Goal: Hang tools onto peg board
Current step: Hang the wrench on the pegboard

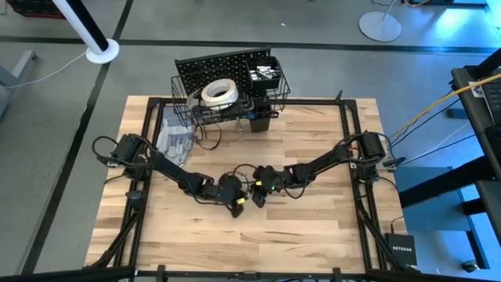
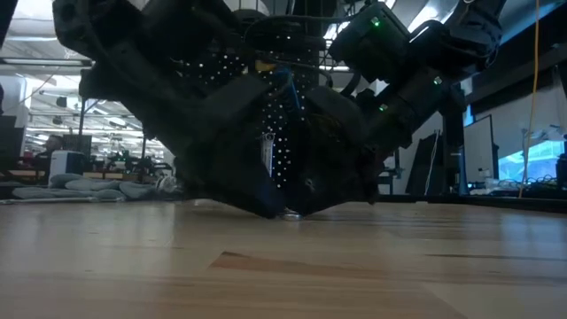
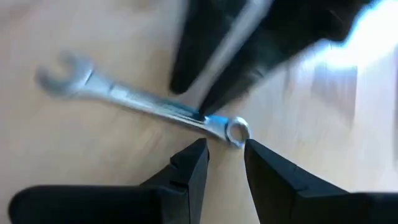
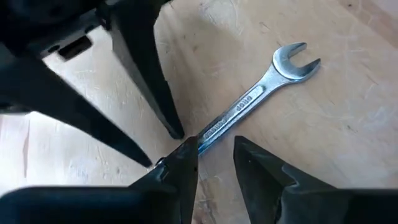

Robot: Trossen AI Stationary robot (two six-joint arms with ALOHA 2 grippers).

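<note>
A silver wrench [image 4: 249,102] lies flat on the wooden table [image 1: 313,235] at its middle. Its open end [image 3: 62,78] points away from both grippers. My left gripper [image 3: 225,146] is open and slants down at the ring end [image 3: 237,131], which lies just ahead of the gap between its fingertips. My right gripper [image 4: 214,146] is open too and comes from the opposite side onto the shaft beside the ring. In the high view the two grippers [image 1: 239,200] [image 1: 258,188] meet and hide the wrench. The black peg board [image 1: 223,66] stands at the far edge. My left gripper's fingers stand on either side of the ring end; whether they touch it I cannot tell. My right gripper slants down from the table's right and has one fingertip [image 4: 189,149] on the wrench's shaft next to the ring end [image 3: 198,116], while its other finger stands off the shaft. The wrench lies flat on the table.
A white tape roll [image 1: 220,92] lies in the black wire basket [image 1: 235,110] on the peg board. Grey gloves [image 1: 174,141] lie at the far left of the table. Bare wood stretches along the near side.
</note>
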